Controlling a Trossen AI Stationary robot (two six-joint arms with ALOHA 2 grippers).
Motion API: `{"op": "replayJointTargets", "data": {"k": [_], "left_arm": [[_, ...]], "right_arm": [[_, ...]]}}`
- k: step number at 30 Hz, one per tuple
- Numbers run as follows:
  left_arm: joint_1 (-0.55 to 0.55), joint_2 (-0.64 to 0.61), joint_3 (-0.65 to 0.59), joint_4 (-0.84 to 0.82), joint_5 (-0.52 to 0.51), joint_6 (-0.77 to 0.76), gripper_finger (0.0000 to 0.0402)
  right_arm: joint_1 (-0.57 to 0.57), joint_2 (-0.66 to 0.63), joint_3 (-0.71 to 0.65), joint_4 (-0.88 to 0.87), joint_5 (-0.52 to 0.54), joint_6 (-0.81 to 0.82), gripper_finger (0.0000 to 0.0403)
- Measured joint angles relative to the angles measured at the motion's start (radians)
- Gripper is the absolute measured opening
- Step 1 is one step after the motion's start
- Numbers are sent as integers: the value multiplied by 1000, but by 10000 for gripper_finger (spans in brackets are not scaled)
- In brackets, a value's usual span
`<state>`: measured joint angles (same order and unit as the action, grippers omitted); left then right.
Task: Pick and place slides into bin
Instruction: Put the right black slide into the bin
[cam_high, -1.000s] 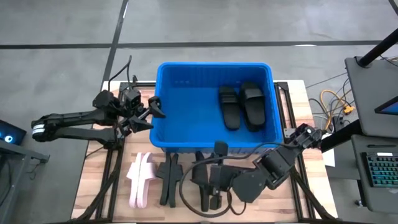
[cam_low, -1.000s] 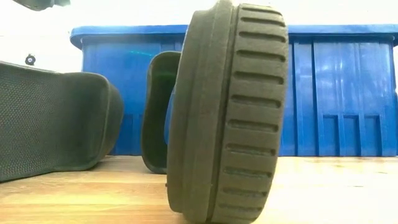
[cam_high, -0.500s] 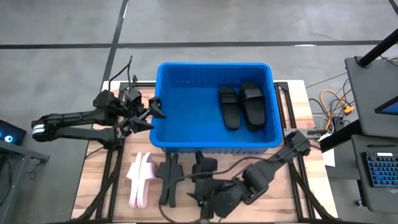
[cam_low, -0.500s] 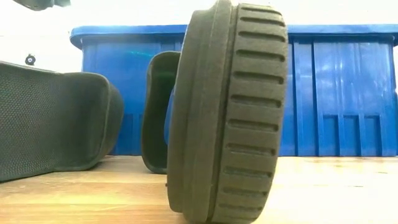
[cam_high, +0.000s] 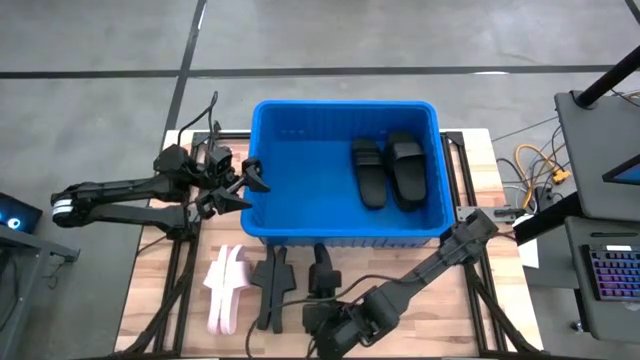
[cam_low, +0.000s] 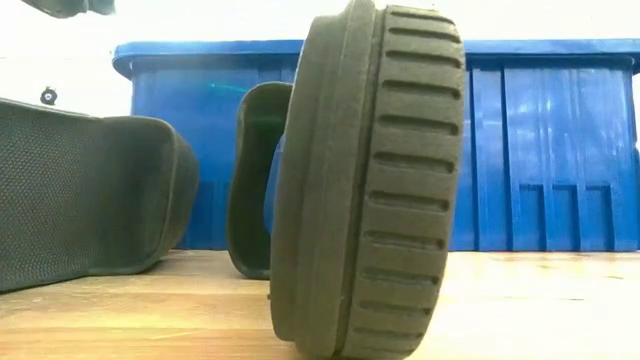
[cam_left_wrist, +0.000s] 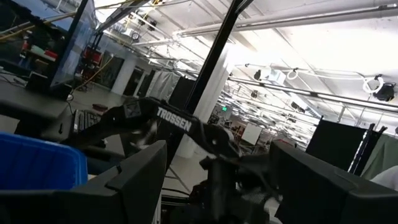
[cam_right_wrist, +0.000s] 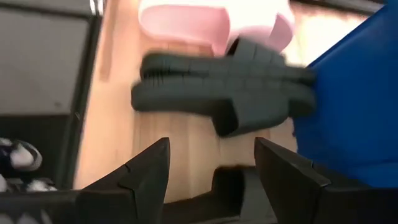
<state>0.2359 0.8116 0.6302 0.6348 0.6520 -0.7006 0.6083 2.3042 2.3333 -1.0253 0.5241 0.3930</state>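
The blue bin (cam_high: 345, 170) stands mid-table with two black slides (cam_high: 388, 170) lying flat inside. On the wood in front of it, two pale pink slides (cam_high: 224, 290) and three black slides (cam_high: 270, 288) (cam_high: 322, 272) stand on their long edges. The black ones also show in the low view (cam_low: 365, 180) (cam_low: 90, 190). My right gripper (cam_high: 318, 314) is open, well above the near end of the right black slide. A dark part of that slide (cam_right_wrist: 241, 186) shows between its fingers. My left gripper (cam_high: 246, 184) is open and empty, in the air by the bin's left wall. My right gripper stands open above the near end of a black slide (cam_right_wrist: 241, 186), coming down at a slant from the table's near side. Neither finger touches it.
The bin's near wall (cam_right_wrist: 354, 106) rises just beyond the standing slides. Black frame rails (cam_high: 185, 270) run along the table's left side. A desk with a keyboard and cables (cam_high: 600, 200) stands to the right of the table.
My right arm has swung down and toward the table's near-left. Its gripper has gone from beside the bin's near wall to above the near end of the right black slide. The slides have kept still.
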Motion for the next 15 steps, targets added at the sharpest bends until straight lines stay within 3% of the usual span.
{"op": "replayJointTargets", "data": {"k": [6,15], "left_arm": [[0,8,0,2,0,0,270],[0,38,0,2,-1,0,270]], "right_arm": [[0,68,0,-31,9,-8,224],[0,102,0,-75,125,-55,224]]}}
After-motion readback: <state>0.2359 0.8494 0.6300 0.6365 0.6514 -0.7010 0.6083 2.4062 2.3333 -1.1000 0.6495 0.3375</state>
